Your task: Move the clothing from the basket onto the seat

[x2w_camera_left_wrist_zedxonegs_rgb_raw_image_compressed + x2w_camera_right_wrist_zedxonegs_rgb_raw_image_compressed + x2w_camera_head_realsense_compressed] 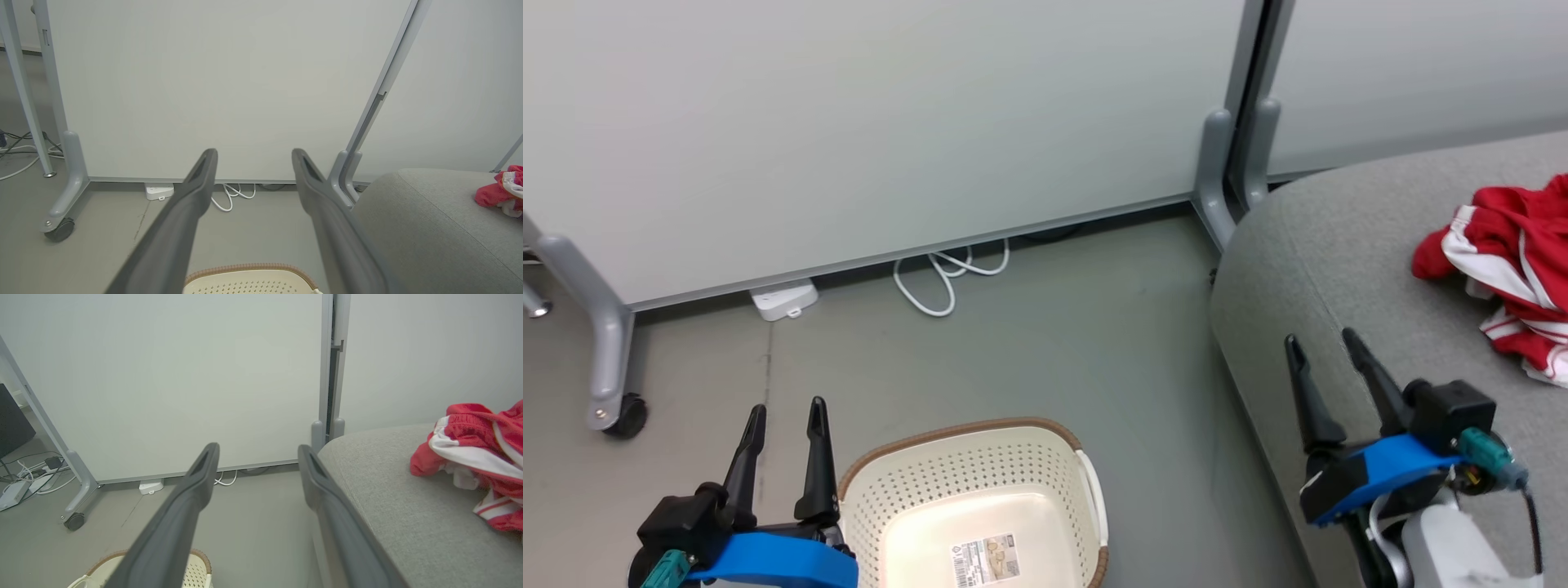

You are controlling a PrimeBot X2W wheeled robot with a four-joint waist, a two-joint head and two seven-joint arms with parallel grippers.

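Looks pretty much done: clothing (1515, 245) heaped on the seat (1339, 253) at 3 o'clock, nothing red in the basket (980, 469) at 6. Left gripper (787, 406) and right gripper (1320, 336) spread wide, holding nothing.

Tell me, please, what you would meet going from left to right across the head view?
Caster wheel → left gripper → basket → right gripper → red clothing.
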